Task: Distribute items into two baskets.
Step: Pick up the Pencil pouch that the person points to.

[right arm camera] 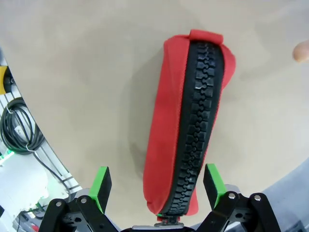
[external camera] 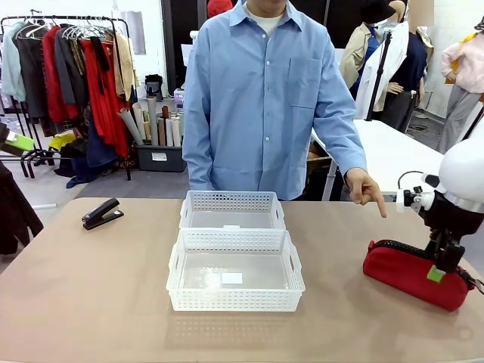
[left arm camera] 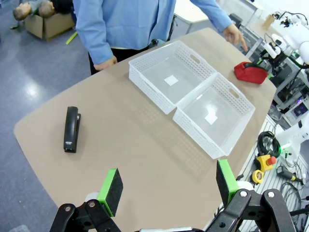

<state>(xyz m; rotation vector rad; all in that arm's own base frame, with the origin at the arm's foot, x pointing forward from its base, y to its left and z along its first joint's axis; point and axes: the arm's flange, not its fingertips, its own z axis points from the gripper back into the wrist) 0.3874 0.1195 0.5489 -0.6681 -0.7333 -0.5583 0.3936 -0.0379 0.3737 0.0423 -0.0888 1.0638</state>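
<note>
Two white lattice baskets sit end to end at mid-table, the far basket [external camera: 232,201] [left arm camera: 148,88] and the near basket [external camera: 234,300] [left arm camera: 202,137]; both hold only a small white label. A black stapler [external camera: 102,213] [left arm camera: 71,129] lies at the table's left. The red pouch [external camera: 408,271] [right arm camera: 190,121] [left arm camera: 251,72] with a black zipper lies at the right. My right gripper [external camera: 437,271] [right arm camera: 158,186] is open, straddling the pouch's near end with a green pad on each side. My left gripper [left arm camera: 169,186] hangs open high above the table's near edge, holding nothing.
A person in a blue shirt stands at the far side, and their hand [external camera: 369,190] points down toward the pouch. A fingertip [right arm camera: 301,50] shows beside the pouch. Cables and an emergency stop button [left arm camera: 264,162] lie off the table's edge. Bare tabletop surrounds the baskets.
</note>
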